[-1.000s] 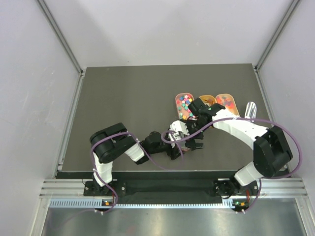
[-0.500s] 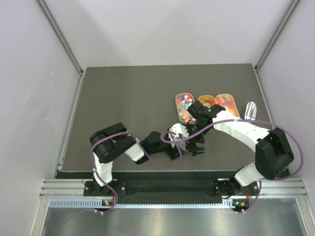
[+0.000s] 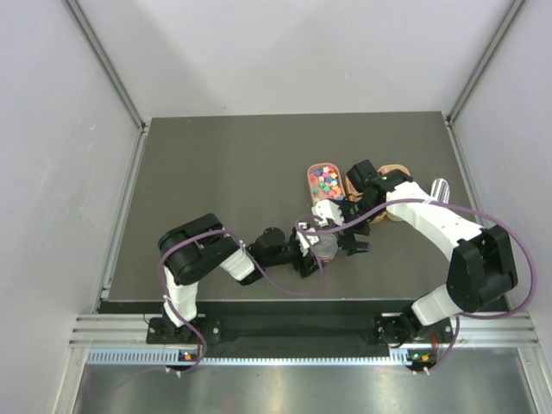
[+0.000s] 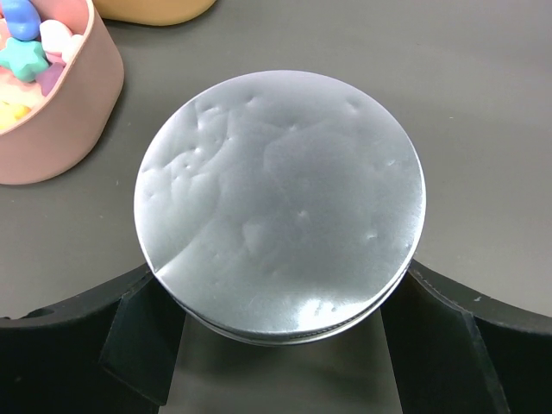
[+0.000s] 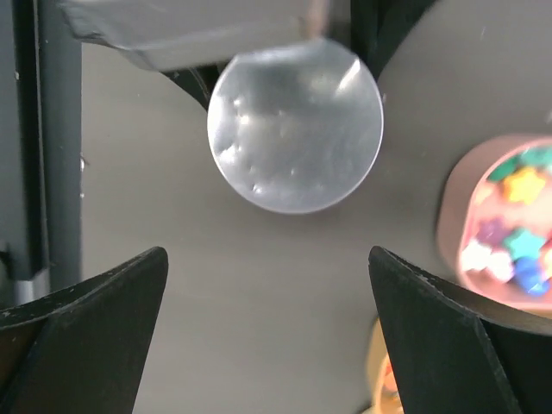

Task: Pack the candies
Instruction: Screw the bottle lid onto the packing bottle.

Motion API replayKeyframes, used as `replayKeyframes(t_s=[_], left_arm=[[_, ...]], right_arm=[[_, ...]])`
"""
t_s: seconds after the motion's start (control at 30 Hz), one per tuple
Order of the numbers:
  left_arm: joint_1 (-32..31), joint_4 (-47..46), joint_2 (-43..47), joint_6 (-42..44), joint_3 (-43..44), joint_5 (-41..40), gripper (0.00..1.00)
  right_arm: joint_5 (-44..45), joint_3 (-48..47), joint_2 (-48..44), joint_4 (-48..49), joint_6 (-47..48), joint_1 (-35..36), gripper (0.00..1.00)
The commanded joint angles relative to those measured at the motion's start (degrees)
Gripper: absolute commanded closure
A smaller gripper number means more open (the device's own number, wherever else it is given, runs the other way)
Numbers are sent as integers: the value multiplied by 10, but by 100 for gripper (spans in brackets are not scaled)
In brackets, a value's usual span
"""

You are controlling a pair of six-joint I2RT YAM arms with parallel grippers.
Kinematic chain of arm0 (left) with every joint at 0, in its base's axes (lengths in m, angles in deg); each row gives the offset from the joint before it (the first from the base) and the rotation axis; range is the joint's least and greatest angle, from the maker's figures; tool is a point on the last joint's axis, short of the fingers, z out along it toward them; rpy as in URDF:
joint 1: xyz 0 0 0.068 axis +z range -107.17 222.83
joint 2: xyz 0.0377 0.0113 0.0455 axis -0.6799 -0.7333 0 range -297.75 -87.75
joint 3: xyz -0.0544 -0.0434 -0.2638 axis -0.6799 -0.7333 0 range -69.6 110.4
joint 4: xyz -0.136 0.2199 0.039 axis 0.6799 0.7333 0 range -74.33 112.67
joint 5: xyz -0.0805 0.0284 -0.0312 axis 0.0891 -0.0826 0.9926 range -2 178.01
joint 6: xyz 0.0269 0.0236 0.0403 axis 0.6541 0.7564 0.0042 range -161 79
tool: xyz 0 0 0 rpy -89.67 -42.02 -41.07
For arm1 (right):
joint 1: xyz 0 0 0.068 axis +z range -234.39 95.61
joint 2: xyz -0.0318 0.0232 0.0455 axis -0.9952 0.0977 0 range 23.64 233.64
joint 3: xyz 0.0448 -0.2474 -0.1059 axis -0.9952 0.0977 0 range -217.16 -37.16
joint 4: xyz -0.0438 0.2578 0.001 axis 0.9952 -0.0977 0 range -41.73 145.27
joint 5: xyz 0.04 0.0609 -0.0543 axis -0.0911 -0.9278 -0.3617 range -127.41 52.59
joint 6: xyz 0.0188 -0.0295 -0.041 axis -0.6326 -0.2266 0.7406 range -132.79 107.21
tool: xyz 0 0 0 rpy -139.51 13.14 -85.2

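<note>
The small round jar with its silver disc lid (image 4: 280, 198) stands on the dark table between my left gripper's (image 4: 280, 269) jaws, which press its sides. From above the jar (image 3: 326, 247) sits in front of the trays. My right gripper (image 5: 267, 267) is open and empty, hovering just short of the lid (image 5: 295, 125), and in the top view (image 3: 351, 233) it is just right of the jar. Multicoloured candies (image 3: 324, 181) fill a pink oval tray (image 4: 82, 112); they also show in the right wrist view (image 5: 517, 233).
Two orange trays (image 3: 398, 183) lie right of the pink one; my right wrist covers much of the middle tray. A clear shiny object (image 3: 439, 191) lies at the far right. The table's near edge runs just in front of my left arm.
My right gripper has drawn back from over the jar toward the trays, leaving the silver lid in plain sight on the jar. My left gripper has stayed on the jar.
</note>
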Motion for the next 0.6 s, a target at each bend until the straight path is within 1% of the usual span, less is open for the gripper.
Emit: replayKeyframes(t_s=[0.0, 0.03, 0.07, 0.2, 0.27, 0.33, 0.4, 0.57], left_arm=[[5, 118, -36, 17, -6, -40, 40], [5, 119, -37, 19, -6, -40, 40], [4, 120, -40, 20, -4, -40, 40], [0, 124, -44, 20, -1, -44, 40], [-1, 126, -47, 21, 2, -46, 40], [-3, 127, -49, 21, 3, -47, 40], [-3, 128, -50, 22, 3, -48, 40], [-2, 128, -49, 20, 4, -50, 40]], right_arm=[[-85, -29, 7, -30, 166, -7, 0], [-109, -33, 21, -42, 188, -6, 0], [-117, -39, 28, -61, 231, -6, 0], [-109, -67, 75, -82, 328, -6, 1], [-102, -88, 109, -87, 350, -7, 0], [-103, -128, 147, -117, 365, -7, 0], [-106, -159, 166, -130, 382, -6, 0], [-93, -175, 196, -161, 421, 5, 0]])
